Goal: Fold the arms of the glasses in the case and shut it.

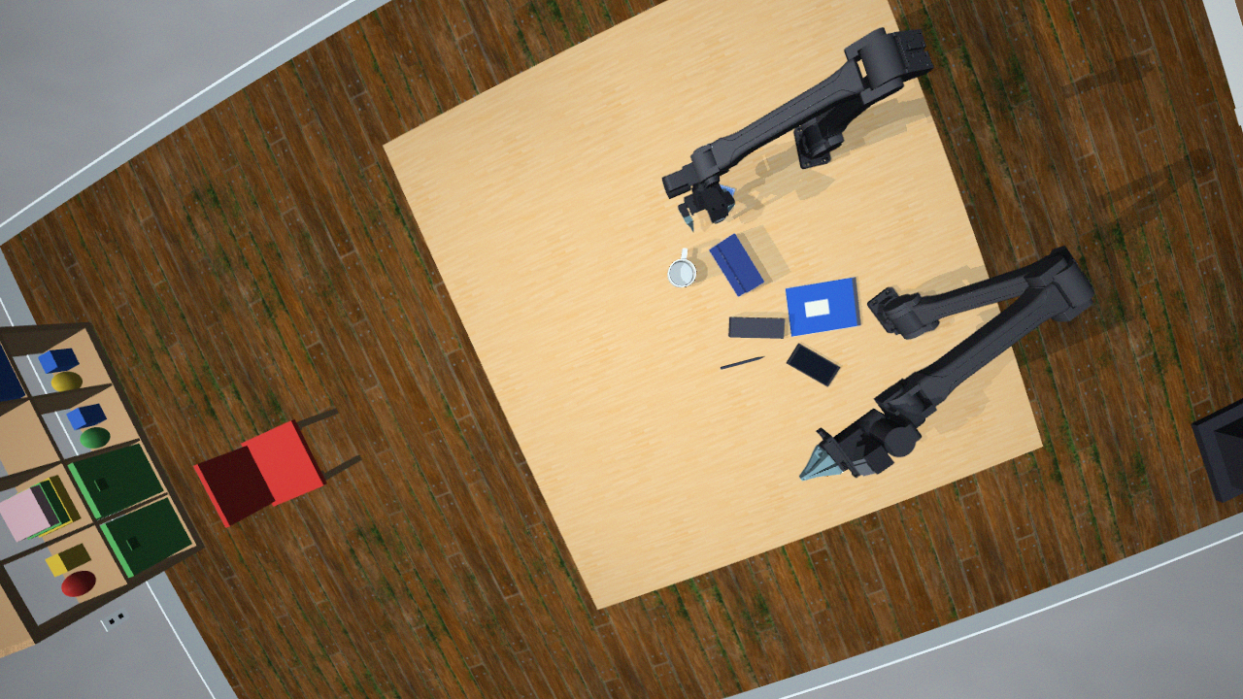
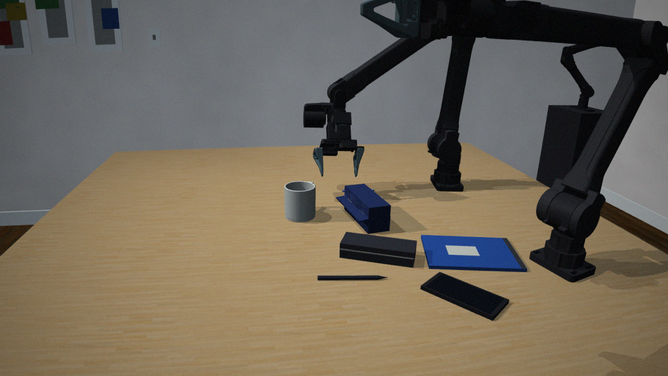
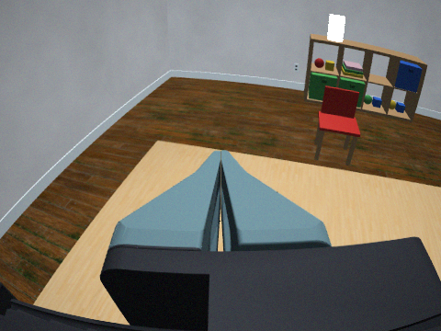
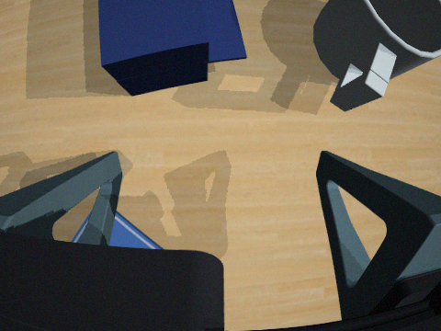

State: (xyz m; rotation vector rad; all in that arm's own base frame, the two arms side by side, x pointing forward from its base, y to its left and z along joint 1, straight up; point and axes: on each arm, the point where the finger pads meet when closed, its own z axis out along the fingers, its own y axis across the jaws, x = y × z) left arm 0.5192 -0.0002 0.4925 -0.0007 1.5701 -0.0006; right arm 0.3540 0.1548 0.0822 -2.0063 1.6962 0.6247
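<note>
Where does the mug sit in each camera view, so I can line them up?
Top: just right of centre, above the middle, a mug.
Exterior: near the middle.
Left wrist: not in it.
Right wrist: upper right corner, cut off.
Landmark beside it in those three: navy case.

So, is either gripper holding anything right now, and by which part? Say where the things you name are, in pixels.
Nothing is held: the right gripper (image 2: 338, 175) (image 4: 219, 162) is open, and the left gripper (image 1: 800, 478) (image 3: 220, 162) is shut on nothing.
</note>
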